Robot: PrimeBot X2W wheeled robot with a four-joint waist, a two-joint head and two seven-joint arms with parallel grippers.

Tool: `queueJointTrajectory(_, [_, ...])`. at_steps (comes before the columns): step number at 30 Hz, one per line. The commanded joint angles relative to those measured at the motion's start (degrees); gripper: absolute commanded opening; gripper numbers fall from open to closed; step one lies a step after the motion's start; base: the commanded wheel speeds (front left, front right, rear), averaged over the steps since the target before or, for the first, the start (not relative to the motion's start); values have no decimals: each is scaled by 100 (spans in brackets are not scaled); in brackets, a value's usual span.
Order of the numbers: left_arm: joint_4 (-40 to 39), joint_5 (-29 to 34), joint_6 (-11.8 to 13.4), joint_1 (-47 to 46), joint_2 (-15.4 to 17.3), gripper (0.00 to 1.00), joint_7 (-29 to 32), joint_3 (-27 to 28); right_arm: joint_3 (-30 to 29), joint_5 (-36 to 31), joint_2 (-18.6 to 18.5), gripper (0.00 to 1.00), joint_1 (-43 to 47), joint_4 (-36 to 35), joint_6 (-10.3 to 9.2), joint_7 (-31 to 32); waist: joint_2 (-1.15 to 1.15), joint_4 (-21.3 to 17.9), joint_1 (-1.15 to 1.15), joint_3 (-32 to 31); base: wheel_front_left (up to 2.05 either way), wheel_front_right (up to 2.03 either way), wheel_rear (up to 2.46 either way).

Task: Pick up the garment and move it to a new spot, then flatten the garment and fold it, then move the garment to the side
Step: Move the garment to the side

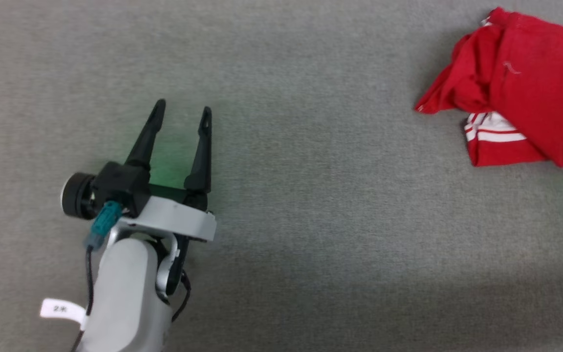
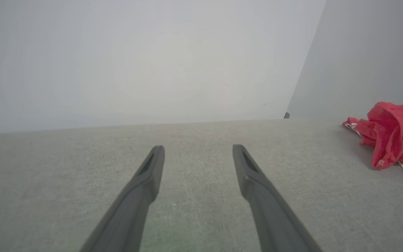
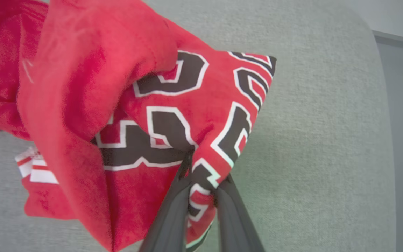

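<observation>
The garment (image 1: 516, 88) lies crumpled at the upper right of the head view, a bunched red heap with white-striped trim showing at its lower edge and a strip of black-and-white lettering where it runs off the right edge of the frame. It sits on the grey surface (image 1: 311, 220), well apart from the left gripper (image 1: 184, 106), which is at the lower left of that view with its two dark fingers spread wide, pointing up the frame and holding nothing. In the left wrist view the left gripper (image 2: 198, 149) rises from the bottom edge with bare grey surface between its parted fingers, and the garment (image 2: 394, 133) is a red mound at the far right edge, off to the side of the fingers and not touching them; a pale wall (image 2: 135, 63) stands behind the surface. In the right wrist view the garment (image 3: 173, 105) covers the left and centre of the frame, its block lettering facing the camera, and the right gripper (image 3: 205, 175) comes up from the bottom edge with its fingers pinched onto a fold of the lettered cloth, which is drawn in between them. The cloth is bunched and tented above that grip, with one corner jutting toward the upper right; whether it is lifted clear of the surface cannot be told.
</observation>
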Motion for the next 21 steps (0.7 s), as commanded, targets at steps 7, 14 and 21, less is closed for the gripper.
queueJointTrajectory(7, [145, 178, -40, -421, 213, 100, 3, -225, -59, 216, -178, 0, -127, 516, -7, -523, 0, -570, 0, 532, 0, 0, 0])
queueJointTrajectory(14, [300, 232, -41, -752, 414, 100, 3, -412, 79, 462, -323, 0, -232, 979, -7, -882, 0, -878, 0, 784, 0, 0, 0])
queueJointTrajectory(21, [429, 236, -46, -904, 500, 100, 5, -597, 231, 596, -495, 0, -259, 1309, -7, -1082, 0, -1064, 0, 920, 0, 0, 0])
